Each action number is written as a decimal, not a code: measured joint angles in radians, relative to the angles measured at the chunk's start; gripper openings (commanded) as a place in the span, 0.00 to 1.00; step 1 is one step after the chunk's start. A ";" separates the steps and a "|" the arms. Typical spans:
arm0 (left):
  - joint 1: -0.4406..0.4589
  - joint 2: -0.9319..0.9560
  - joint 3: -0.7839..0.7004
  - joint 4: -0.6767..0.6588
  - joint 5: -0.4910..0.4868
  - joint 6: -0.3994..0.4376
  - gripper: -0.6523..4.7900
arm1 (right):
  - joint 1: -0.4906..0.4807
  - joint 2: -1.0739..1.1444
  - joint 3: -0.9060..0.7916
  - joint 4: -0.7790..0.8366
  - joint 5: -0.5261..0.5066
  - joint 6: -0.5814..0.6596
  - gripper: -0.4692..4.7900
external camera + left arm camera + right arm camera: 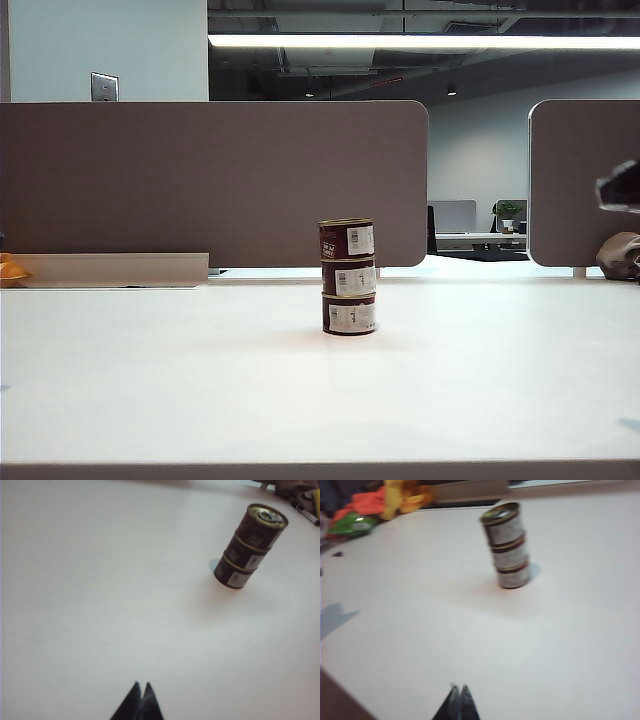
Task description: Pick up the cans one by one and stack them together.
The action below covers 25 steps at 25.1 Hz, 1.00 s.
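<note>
Cans [347, 277]: three stood stacked in one column near the middle of the white bench [150, 370].
Left claw [141, 686]: closed, empty, well apart from the stack.
Right claw [458, 688]: closed, empty, likewise apart.

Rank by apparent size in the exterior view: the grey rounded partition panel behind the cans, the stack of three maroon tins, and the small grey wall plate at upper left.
1. Grey rounded partition panel, largest.
2. Stack of three maroon gold-rimmed tins.
3. Small grey wall plate, smallest; it is farther away, so its true size is unsure.
</note>
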 measured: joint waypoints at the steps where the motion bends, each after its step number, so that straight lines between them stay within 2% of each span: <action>1: 0.000 0.000 -0.002 0.000 0.000 0.001 0.11 | 0.000 0.000 0.000 -0.006 0.029 0.000 0.09; 5: 0.000 0.000 -0.014 0.004 0.000 0.001 0.11 | -0.001 0.000 0.000 -0.031 0.087 -0.014 0.09; 9: 0.000 0.000 -0.030 0.004 0.000 0.002 0.11 | 0.000 -0.001 0.001 -0.097 0.092 -0.142 0.09; 14: 0.000 0.000 -0.039 0.003 0.000 0.040 0.11 | 0.000 0.000 0.001 -0.101 0.093 -0.150 0.09; 25: 0.000 0.000 -0.039 0.003 -0.001 0.045 0.11 | 0.000 0.000 0.001 -0.101 0.093 -0.150 0.09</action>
